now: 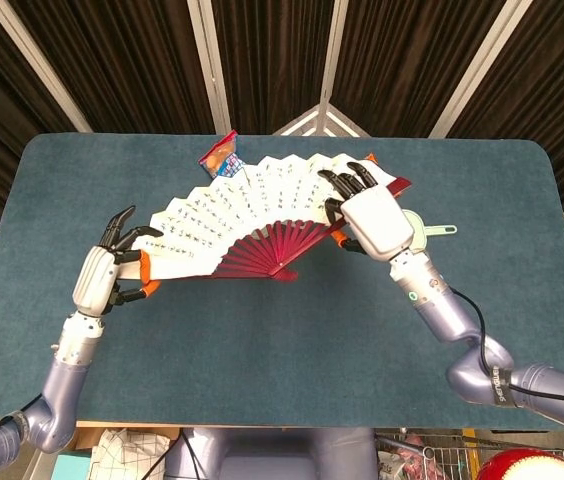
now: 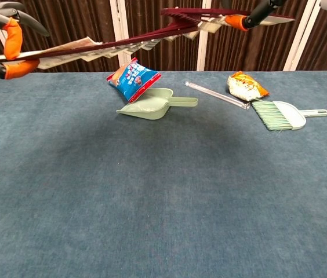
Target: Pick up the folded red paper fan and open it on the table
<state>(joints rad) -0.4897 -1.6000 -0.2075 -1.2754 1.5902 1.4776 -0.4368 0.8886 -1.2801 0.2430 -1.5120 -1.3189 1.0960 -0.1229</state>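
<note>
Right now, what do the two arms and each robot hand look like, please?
Both arms are glossy silver-lavender with rounded segments. The left robot hand and the right robot hand have white backs, black fingers and orange fingertips. A thin black cable runs along the right arm, which also has a black band with white lettering and a small green light.

We hold the red paper fan (image 2: 123,44) spread edge-on above the blue desk (image 2: 163,191), our left hand (image 2: 4,40) pinching one end and, seemingly, our right hand (image 2: 256,13) the other. Below lie a green dustpan (image 2: 152,105), snack bags and a brush (image 2: 282,114).
</note>
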